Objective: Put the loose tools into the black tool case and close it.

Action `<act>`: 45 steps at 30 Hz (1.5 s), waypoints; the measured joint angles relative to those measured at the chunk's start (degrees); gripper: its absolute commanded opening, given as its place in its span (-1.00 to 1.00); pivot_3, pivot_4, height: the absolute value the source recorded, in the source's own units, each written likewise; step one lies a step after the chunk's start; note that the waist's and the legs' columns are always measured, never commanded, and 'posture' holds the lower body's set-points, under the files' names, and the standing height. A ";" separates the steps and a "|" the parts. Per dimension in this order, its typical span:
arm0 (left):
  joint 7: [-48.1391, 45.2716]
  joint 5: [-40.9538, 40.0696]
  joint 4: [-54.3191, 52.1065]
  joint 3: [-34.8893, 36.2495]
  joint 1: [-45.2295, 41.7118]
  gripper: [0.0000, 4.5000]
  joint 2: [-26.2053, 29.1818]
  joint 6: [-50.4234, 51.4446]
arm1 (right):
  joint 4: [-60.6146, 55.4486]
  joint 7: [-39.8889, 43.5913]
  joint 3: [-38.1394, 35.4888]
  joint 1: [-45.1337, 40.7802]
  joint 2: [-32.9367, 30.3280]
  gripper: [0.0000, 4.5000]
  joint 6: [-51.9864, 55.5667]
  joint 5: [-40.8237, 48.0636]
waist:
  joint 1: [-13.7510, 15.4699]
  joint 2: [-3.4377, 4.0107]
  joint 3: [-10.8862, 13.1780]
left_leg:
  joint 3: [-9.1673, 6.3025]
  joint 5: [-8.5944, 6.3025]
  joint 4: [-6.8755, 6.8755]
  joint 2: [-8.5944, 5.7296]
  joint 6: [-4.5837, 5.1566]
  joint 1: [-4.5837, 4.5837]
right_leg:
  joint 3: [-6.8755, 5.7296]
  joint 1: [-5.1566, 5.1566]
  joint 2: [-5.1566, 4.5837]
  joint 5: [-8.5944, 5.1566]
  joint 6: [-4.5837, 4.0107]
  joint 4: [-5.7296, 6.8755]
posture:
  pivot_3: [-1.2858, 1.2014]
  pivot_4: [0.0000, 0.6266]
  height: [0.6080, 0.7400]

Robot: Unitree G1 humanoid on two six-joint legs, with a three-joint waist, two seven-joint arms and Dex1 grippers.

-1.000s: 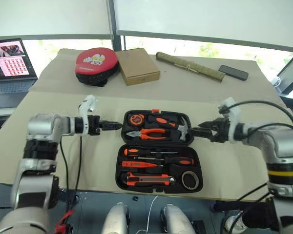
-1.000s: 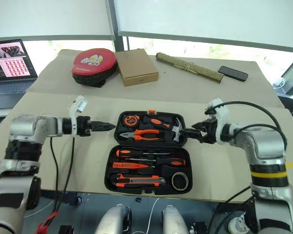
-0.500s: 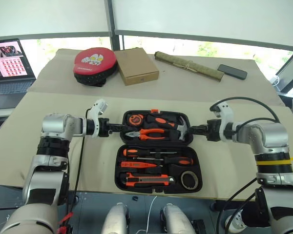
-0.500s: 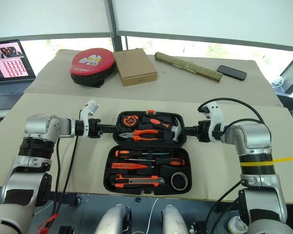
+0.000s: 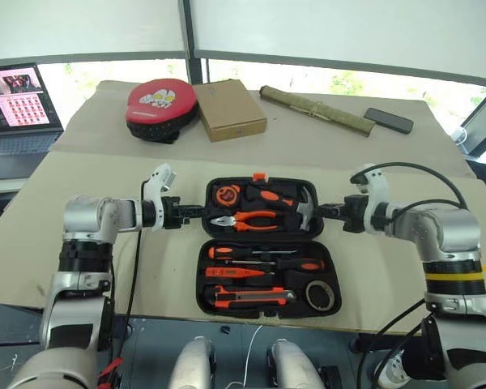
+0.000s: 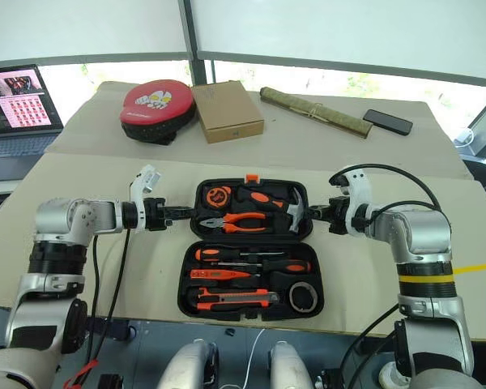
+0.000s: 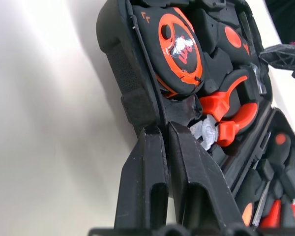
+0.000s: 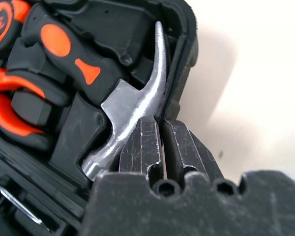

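Note:
The black tool case (image 5: 263,312) lies open on the table. In its near half lie the loose tools: slim screwdrivers (image 5: 265,253) and below them the utility knife (image 5: 247,297). The far half holds pliers (image 5: 245,219), a hammer (image 5: 304,203) and a tape measure (image 5: 225,194). My left gripper (image 5: 196,210) is shut on the left rim of the far half; in the left wrist view its fingers (image 7: 145,167) pinch that rim. My right gripper (image 5: 322,212) is shut on the right rim, beside the hammer head (image 8: 132,105).
At the table's back lie a round red-and-black pad (image 5: 159,105), a flat cardboard box (image 5: 230,109), a long rolled bundle (image 5: 314,110) and a phone (image 5: 389,120). A laptop (image 5: 16,101) stands at the far left. The case sits close to the table's near edge.
Both grippers have gone from open to shut on the side rims of the case's far half. The left one has edged in towards the case.

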 measured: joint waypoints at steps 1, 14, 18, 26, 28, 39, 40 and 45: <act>1.75 0.12 -0.22 1.03 0.00 -1.00 -1.41 -2.96 | -0.91 -0.46 -0.35 0.37 -0.02 -0.99 -1.83 -0.42 | 0.11 0.00 0.00 | 0.00 0.00 0.03 0.00 0.00 -0.04 | 0.00 -0.02 0.00 0.02 0.02 -0.02 | 0.03 -0.52 1.00; 5.15 9.27 -15.95 -2.38 14.66 -1.00 -2.81 -36.06 | -16.91 0.34 0.39 20.14 -1.94 -0.99 -36.69 -10.51 | -0.26 0.00 0.00 | 0.07 -0.02 -0.44 -0.01 0.01 -0.02 | 0.05 -0.04 -0.05 0.02 0.03 -0.44 | 0.03 -0.52 1.00; 5.79 11.45 -18.41 -2.82 20.00 -1.00 -1.92 -44.08 | -19.41 0.73 0.50 26.81 -2.24 -0.99 -48.67 -14.54 | -0.46 0.02 -0.02 | 0.11 -0.02 -0.47 0.02 0.01 0.22 | 0.08 0.10 -0.02 0.02 0.02 -0.42 | 0.03 -0.52 1.00; 9.65 15.94 -21.61 -1.65 32.61 -0.42 -0.32 -55.41 | -18.39 0.16 1.16 41.99 -6.18 -0.38 -78.94 -26.96 | -0.93 0.06 -0.06 | 0.32 -0.02 -0.62 0.14 0.00 0.80 | 0.24 0.42 0.07 0.00 -0.05 -0.37 | 0.03 -0.52 1.00; 11.46 15.34 -23.05 2.96 38.01 -0.09 1.25 -52.59 | -18.59 0.03 -2.63 47.01 -6.35 -0.09 -80.98 -26.70 | -0.99 0.06 -0.06 | 0.32 -0.02 -0.64 0.20 -0.01 0.82 | 0.26 0.38 0.07 -0.02 -0.10 -0.32 | 0.03 -0.52 1.00; 4.37 6.73 -20.58 8.98 31.21 0.99 13.64 -39.02 | -40.79 15.51 -11.11 69.61 -17.67 0.16 -59.52 -3.61 | 1.18 -0.12 -0.09 | 0.33 -0.02 -0.65 0.25 -0.07 1.43 | 0.01 1.18 -0.06 -0.38 -0.54 -0.65 | 0.03 -0.52 1.00; 2.54 7.27 -18.27 7.44 28.46 0.99 14.56 -39.70 | -42.24 17.07 -10.61 70.03 -18.42 0.02 -57.41 -1.78 | 1.06 -0.18 -0.16 | 0.35 -0.02 -0.65 0.29 -0.06 1.43 | 0.01 1.23 -0.03 -0.34 -0.58 -0.76 | 0.03 -0.52 1.00; -6.48 14.66 -1.10 -5.45 13.91 0.12 13.95 -49.72 | -44.71 19.46 -2.42 62.48 -20.86 -0.76 -49.73 0.13 | 0.40 -0.33 -0.27 | 0.40 -0.03 -0.66 0.26 -0.04 1.27 | 0.02 1.16 -0.01 -0.09 -0.31 -0.97 | 0.03 -0.52 1.00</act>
